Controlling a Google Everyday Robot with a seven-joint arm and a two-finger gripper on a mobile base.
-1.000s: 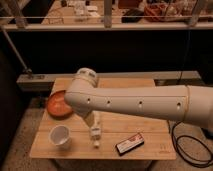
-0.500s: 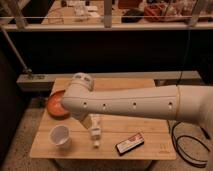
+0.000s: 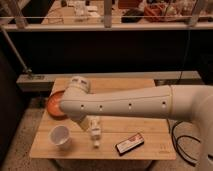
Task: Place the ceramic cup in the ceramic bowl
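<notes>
The ceramic cup (image 3: 59, 136) is small and white and stands upright near the front left corner of the wooden table (image 3: 150, 129). The ceramic bowl (image 3: 53, 106) is terracotta and sits behind it at the table's left edge, partly covered by my arm. My white arm (image 3: 125, 104) reaches in from the right across the table. Its rounded joint (image 3: 75, 95) hangs over the bowl's right side. The gripper is hidden under the end of the arm, just right of the cup and bowl. It stands open and holds nothing, and both the cup and the bowl rest on the table.
A white bottle-like object (image 3: 95, 132) lies just right of the cup, below the arm. A dark flat packet (image 3: 129, 144) lies near the front edge. A dark counter with a railing (image 3: 105, 27) runs behind the table, and a black cable (image 3: 182, 145) hangs at the right.
The arm's rounded joint has swung left and lower, over the bowl's right side. Cup, bowl, bottle and packet have not moved.
</notes>
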